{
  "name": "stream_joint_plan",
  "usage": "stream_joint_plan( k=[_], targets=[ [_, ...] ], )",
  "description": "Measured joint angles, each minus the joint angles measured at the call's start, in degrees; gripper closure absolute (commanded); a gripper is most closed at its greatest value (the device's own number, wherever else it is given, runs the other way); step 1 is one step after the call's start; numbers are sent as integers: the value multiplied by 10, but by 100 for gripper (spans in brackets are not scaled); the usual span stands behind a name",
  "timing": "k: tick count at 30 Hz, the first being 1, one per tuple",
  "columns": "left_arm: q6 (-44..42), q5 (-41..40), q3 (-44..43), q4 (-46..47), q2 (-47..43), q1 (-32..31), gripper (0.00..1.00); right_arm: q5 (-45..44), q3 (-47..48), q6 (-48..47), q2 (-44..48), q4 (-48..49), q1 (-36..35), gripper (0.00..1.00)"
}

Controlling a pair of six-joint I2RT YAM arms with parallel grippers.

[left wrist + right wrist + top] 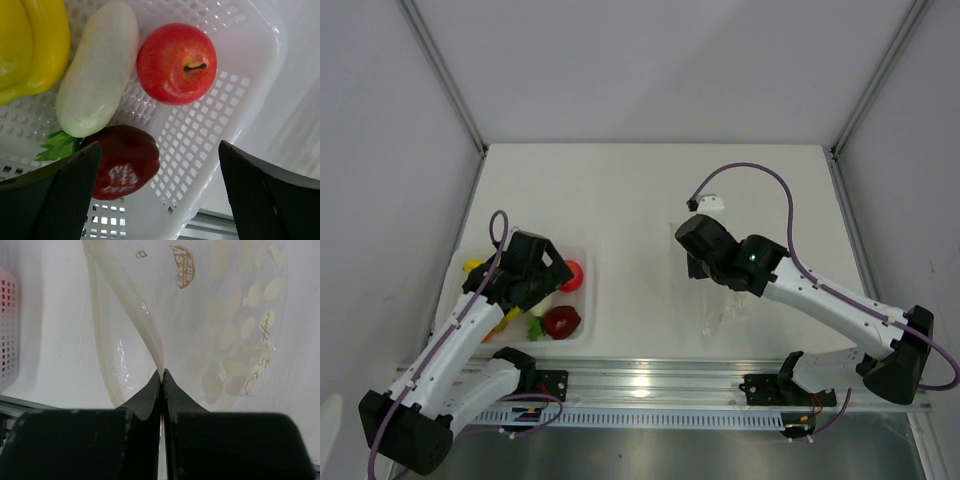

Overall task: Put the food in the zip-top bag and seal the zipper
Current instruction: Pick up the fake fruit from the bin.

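Hovering over the white perforated tray (582,300) at the left of the worktop (650,200), the left jaws stand spread wide and hold nothing; their two dark fingers (50,200) frame the bottom corners of the left wrist view. Inside the tray lie the red apple (176,63), stem facing the camera, and the white radish (97,70) just beside it, its green leaves (59,145) touching the dark red-purple fruit (125,162). The yellow banana (35,45) lies along the radish's other side. All this food is in the tray, none of it in the bag.

The zip-top bag (720,305) lies on the worktop to the right of the tray, well apart from it. The right jaws are pressed together on a fold of its clear film, which rises to them in a thin sheet in the right wrist view (the film bears pale ovals and an "Easy" logo (182,272)). A thicker strip runs down the bag's left edge (100,350); whether that is the zipper, I cannot tell.
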State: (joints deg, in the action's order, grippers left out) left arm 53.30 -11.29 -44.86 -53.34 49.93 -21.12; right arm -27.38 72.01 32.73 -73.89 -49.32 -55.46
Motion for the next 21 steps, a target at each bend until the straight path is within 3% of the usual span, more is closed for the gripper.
stream_joint_plan(
  k=[8, 21],
  targets=[
    [12, 2, -9, 21, 70, 41, 1, 11, -11, -2, 12, 7, 1, 100],
    [38, 35, -56, 89, 219, 49, 1, 14, -17, -4, 18, 12, 12, 100]
  ],
)
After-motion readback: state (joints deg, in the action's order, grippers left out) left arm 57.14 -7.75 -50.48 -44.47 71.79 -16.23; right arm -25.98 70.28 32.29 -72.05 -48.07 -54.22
